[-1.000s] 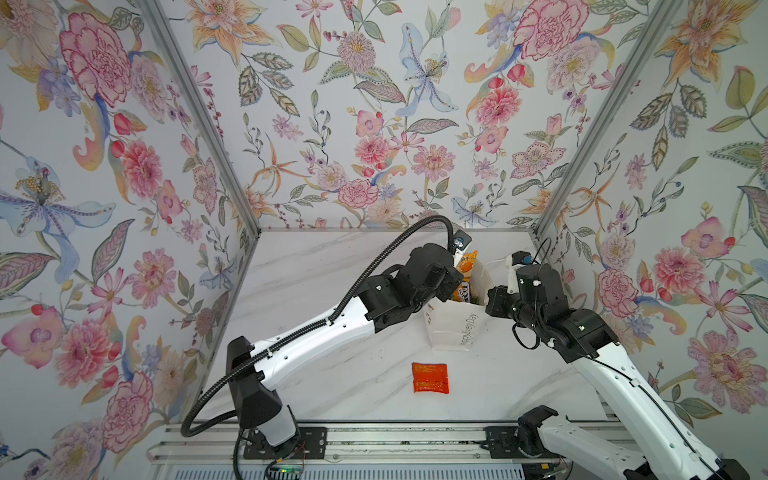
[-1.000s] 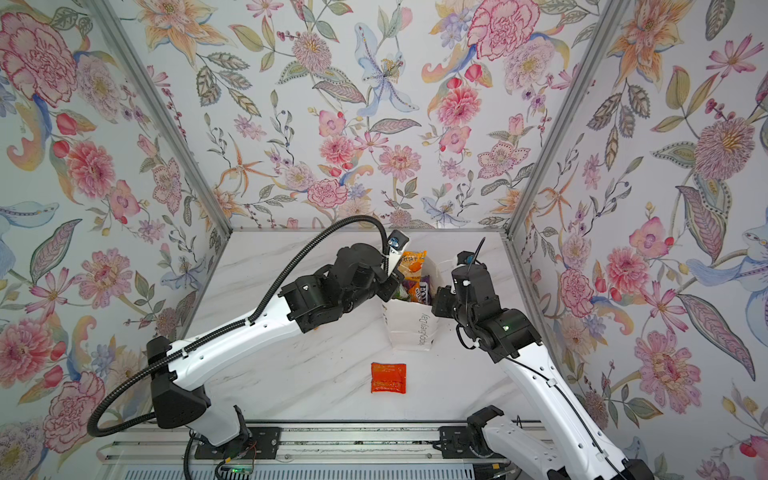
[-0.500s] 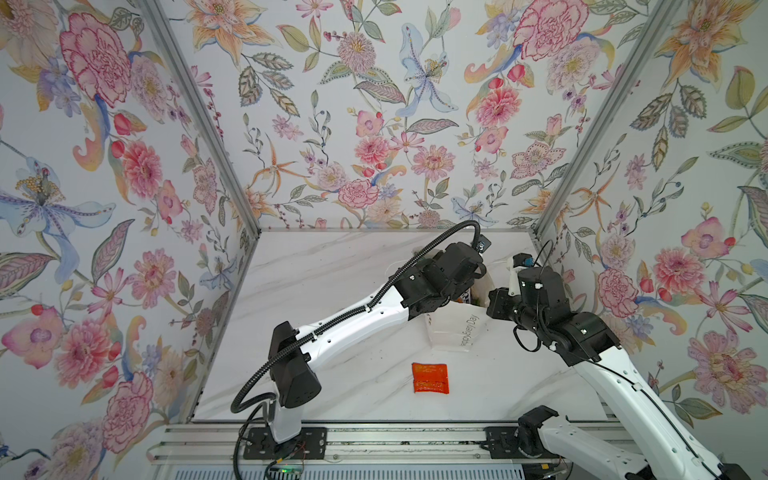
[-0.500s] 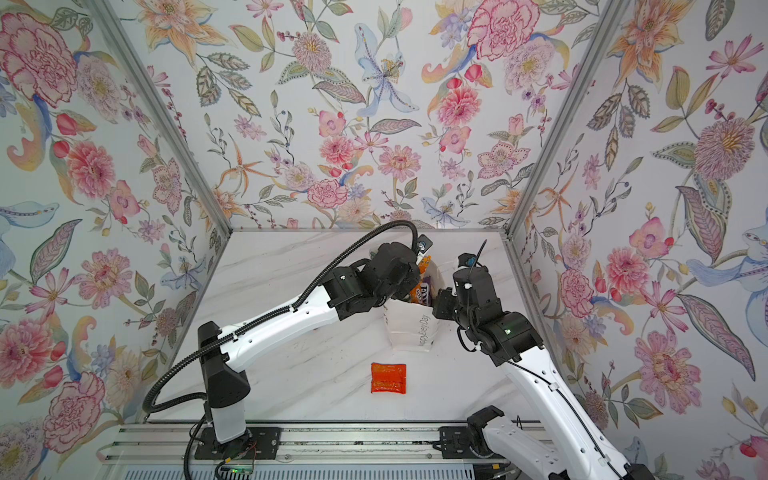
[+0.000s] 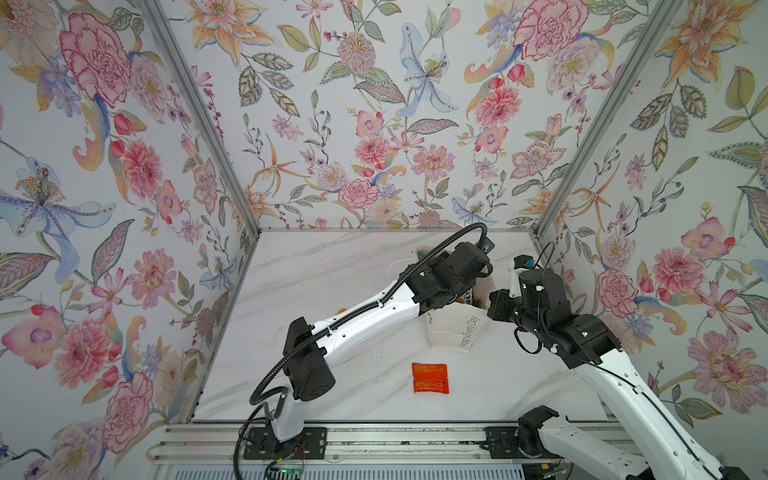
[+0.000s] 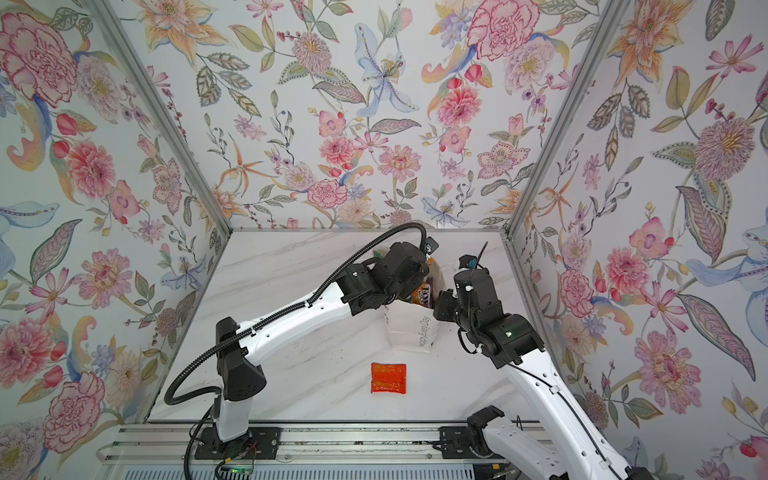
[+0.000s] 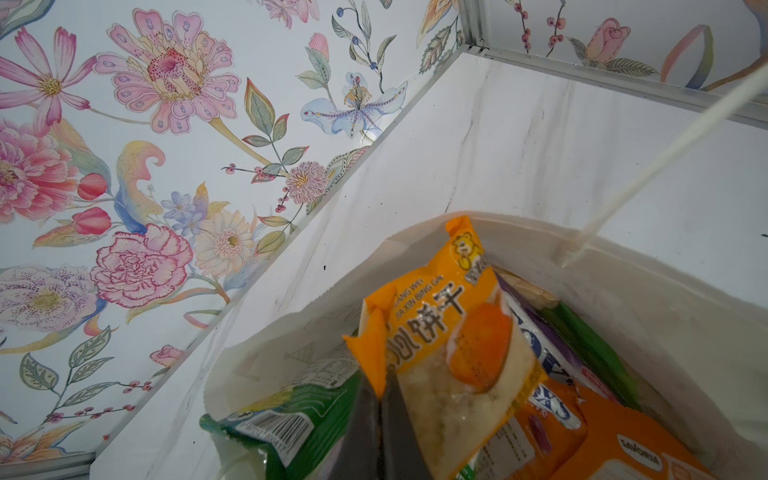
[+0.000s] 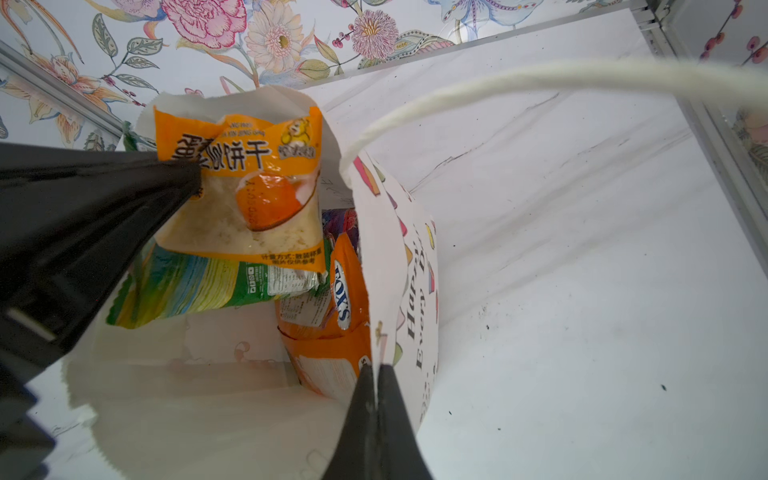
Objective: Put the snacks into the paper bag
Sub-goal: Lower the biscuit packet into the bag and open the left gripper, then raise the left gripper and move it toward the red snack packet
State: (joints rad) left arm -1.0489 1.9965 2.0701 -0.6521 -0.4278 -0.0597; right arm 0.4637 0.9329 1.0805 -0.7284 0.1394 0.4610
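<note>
**A:** Where is the white paper gift bag (image 5: 455,332) with grey lettering?

**B:** It stands upright on the white marble table (image 5: 332,291), towards the far right corner, with its mouth facing up.

**A:** And the left tool (image 7: 383,384)?

**B:** It is pressed together on one side edge of the glossy orange plastic biscuit sachet (image 7: 436,316), pinching it. The sachet sits in the bag's mouth with its long axis roughly upright. The end with the bear logo points up towards the far rim, and the clear end points down among the other packets.

**A:** Is it resting on them?

**B:** That is hard to tell from the wrist views. It seems to lie against the green striped plastic packet (image 8: 187,286). The orange FOX'S packet (image 8: 332,316) stands on end beside it, along the lettered wall.

**A:** And the right tool (image 8: 376,372)?

**B:** It is closed on the bag's rim, gripping that lettered wall from above. A thin white cord handle (image 8: 498,83) arches over it.

**A:** Is anything outside the bag?

**B:** One small red-orange sachet (image 5: 430,378) lies flat on the table in front of the bag and apart from it. Its slightly longer side runs across both top views.
</note>
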